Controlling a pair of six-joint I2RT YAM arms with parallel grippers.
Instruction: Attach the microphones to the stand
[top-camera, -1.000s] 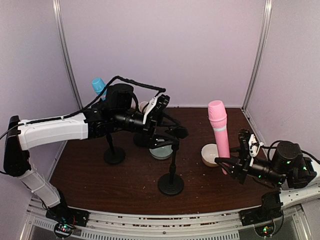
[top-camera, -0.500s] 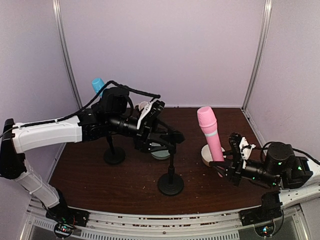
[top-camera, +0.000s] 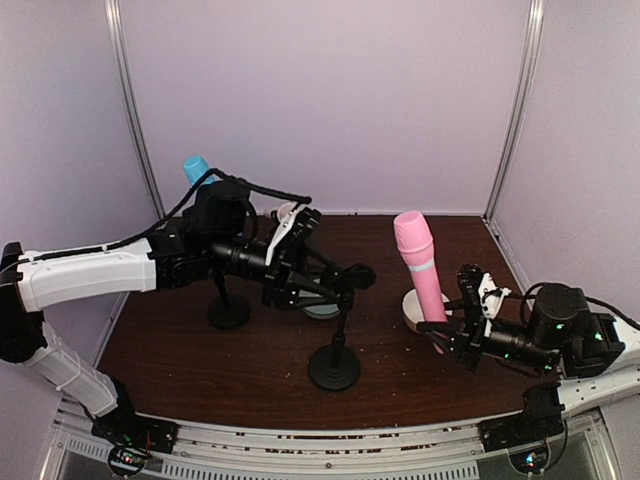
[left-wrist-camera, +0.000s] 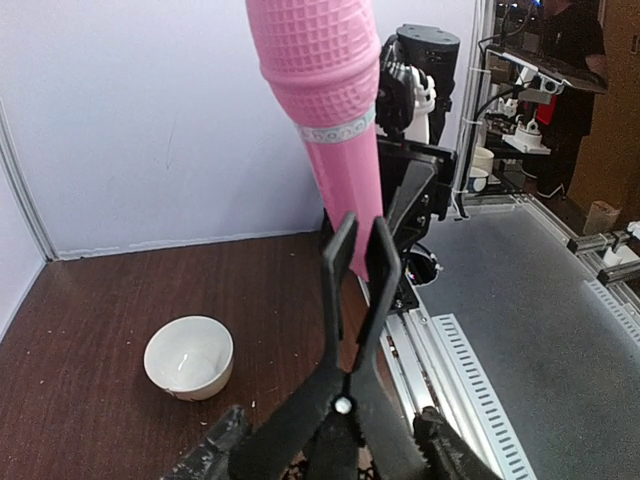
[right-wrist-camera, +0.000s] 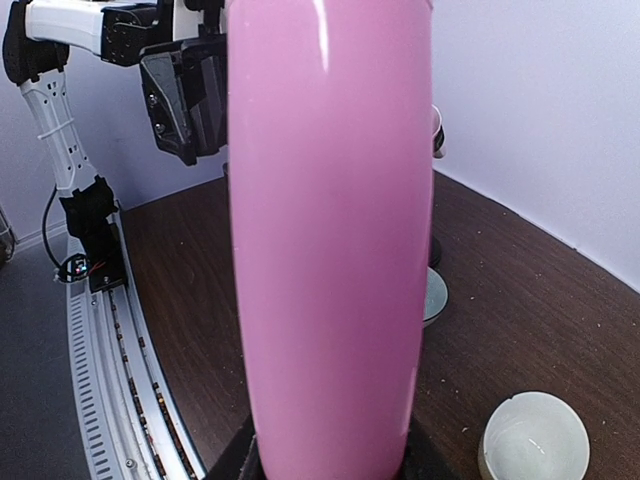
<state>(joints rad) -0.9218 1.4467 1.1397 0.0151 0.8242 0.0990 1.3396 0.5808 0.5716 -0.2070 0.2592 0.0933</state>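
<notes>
Centre right, the pink plastic microphone, judged rigid, light and slippery, is clamped low on its handle by the right gripper; whether the left gripper grips the black stand clip cannot be told.

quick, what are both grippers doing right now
left gripper: either side of the stand clip, grip cannot be told
right gripper: closed on the pink microphone

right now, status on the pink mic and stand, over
Left gripper around stand clip, grip unclear. Right gripper shut on pink mic, head up, short of clip. White bowl beside it.
</notes>
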